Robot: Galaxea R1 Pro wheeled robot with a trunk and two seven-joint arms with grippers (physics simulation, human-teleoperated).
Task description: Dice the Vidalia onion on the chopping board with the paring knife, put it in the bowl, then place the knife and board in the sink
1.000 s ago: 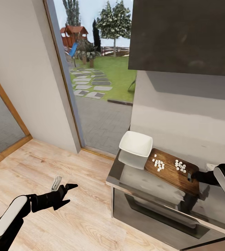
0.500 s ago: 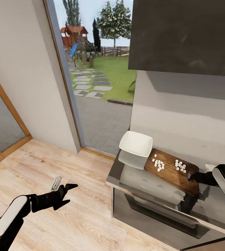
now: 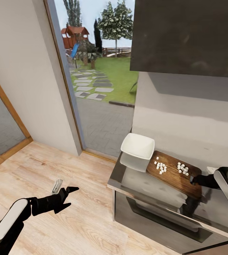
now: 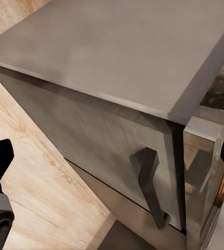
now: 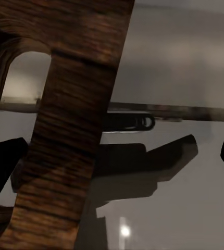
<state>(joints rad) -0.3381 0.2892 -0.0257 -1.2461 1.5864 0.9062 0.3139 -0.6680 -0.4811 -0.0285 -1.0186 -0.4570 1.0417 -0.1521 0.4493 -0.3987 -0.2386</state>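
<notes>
Two clusters of diced onion point(image 3: 170, 167) lie on the board point(image 3: 175, 175) beside the empty bowl point(image 3: 138, 146) on the countertop point(image 3: 142, 183); right gripper point(image 3: 193, 179), jaws spread, at the board's handle end, likely to tip it; left gripper point(image 3: 68, 196) released, idle over floor point(image 3: 75, 223).

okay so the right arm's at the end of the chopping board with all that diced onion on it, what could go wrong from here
1. The diced onion lies loose on the chopping board. If the right gripper tilts or jolts its handle end, cubes could spill onto the countertop rather than into the bowl.
2. The bowl sits near the countertop's corner, touching the board's far end; a push on the board might nudge it off.
</notes>
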